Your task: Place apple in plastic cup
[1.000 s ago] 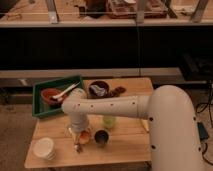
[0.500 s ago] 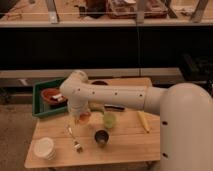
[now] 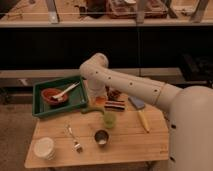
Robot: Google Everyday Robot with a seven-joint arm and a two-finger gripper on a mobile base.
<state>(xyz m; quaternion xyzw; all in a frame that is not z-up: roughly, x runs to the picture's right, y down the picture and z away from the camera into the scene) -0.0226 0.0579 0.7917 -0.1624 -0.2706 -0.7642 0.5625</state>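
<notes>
The apple (image 3: 99, 102) shows as a small orange-red patch at the end of my white arm. My gripper (image 3: 98, 99) is shut on it, above the back of the table by the tray's right edge. The plastic cup (image 3: 109, 120), a pale yellow-green tumbler, stands upright on the wooden table (image 3: 127, 145), just below and to the right of the gripper and apart from it. The gripper's fingers are mostly hidden by the wrist.
A green tray (image 3: 41, 107) at the back left holds a reddish-brown bowl (image 3: 50, 95) and a white spoon (image 3: 66, 90). In front stand a dark metal cup (image 3: 101, 137), a fork (image 3: 74, 138) and a white ribbed container (image 3: 44, 148). A yellow object (image 3: 143, 120), a blue one (image 3: 136, 102) and a dark packet (image 3: 115, 105) lie to the right.
The gripper has risen from the table's front left and moved back and right with the apple, to a spot just beside the plastic cup. The arm has swung up and back.
</notes>
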